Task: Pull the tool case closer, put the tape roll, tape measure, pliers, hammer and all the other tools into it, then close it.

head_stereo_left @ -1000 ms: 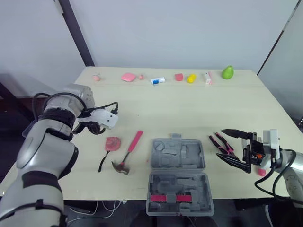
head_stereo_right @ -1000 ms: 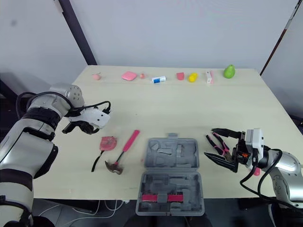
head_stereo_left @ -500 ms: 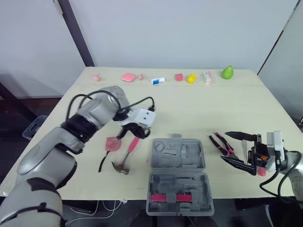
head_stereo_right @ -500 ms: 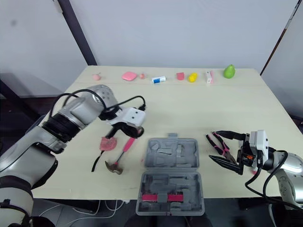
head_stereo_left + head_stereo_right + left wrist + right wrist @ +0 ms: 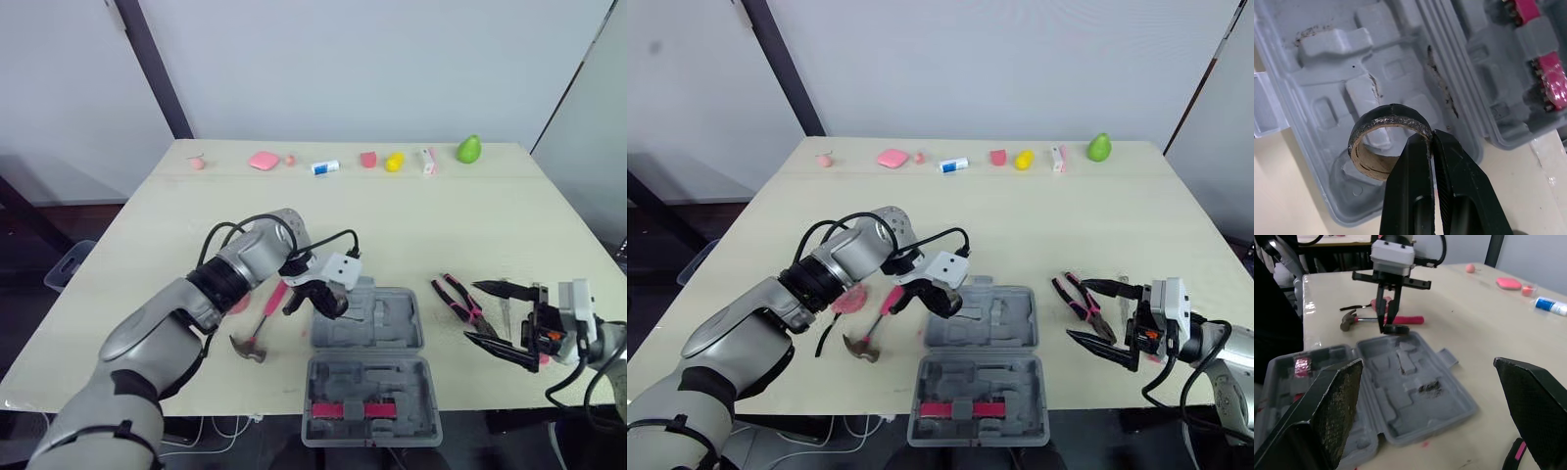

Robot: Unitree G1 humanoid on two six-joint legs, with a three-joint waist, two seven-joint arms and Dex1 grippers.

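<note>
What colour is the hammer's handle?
The hammer handle is pink; clearest in the left eye view.

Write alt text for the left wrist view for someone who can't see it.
The left gripper pinches the wall of a tape roll between its two black fingers, holding it over the open grey tool case. A pink piece sits in the case's other half; pale table shows at the edges.

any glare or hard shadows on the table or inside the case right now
Left eye view: table evenly lit, shadows soft, no glare. Right wrist view: a white sheen on the table's edge near the hammer. Left wrist view: grey tool case matte, no hot spots around the tape roll held by the left gripper.
</note>
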